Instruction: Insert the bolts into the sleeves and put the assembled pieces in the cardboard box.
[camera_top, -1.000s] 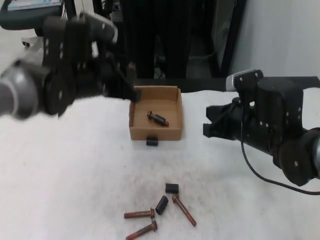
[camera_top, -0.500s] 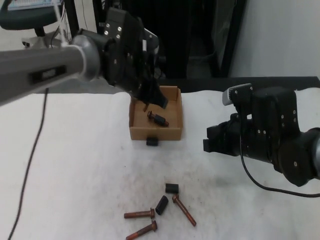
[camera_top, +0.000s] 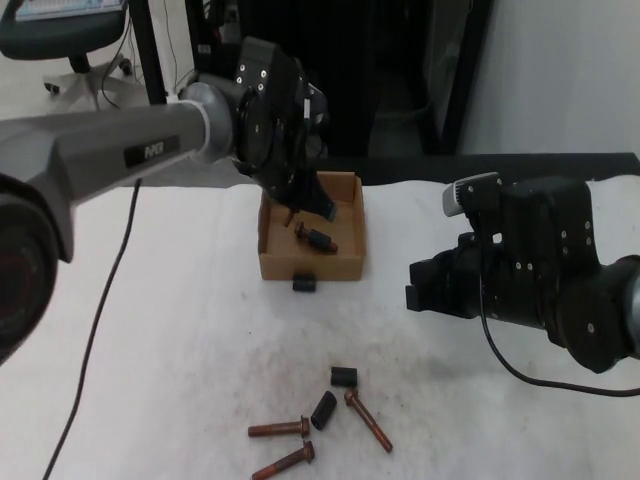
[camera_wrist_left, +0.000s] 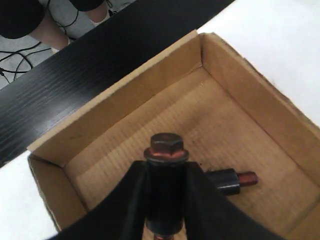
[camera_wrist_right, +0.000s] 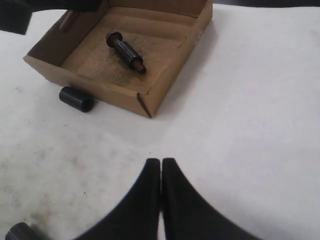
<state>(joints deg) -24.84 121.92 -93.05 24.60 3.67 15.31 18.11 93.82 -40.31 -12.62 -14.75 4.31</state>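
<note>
Left pincer (camera_wrist_left: 166, 207) with bolt (camera_wrist_left: 166, 148) over box (camera_wrist_left: 125, 100)

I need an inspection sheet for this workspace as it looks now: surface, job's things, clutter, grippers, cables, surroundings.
Surface: white bench cover, dark smudges near the loose parts.
Job's things: cardboard box holds one assembled piece; lone sleeve beside its near wall; two loose sleeves and three bolts lie nearer the camera.
Clutter: nothing seen.
Grippers: left gripper over the box, shut on a second assembled piece; right gripper shut, empty, above the bench.
Cables: black cable trails from the left arm across the cover; a second cable hangs under the right arm.
Surroundings: office chair and dark stands behind the bench.
</note>
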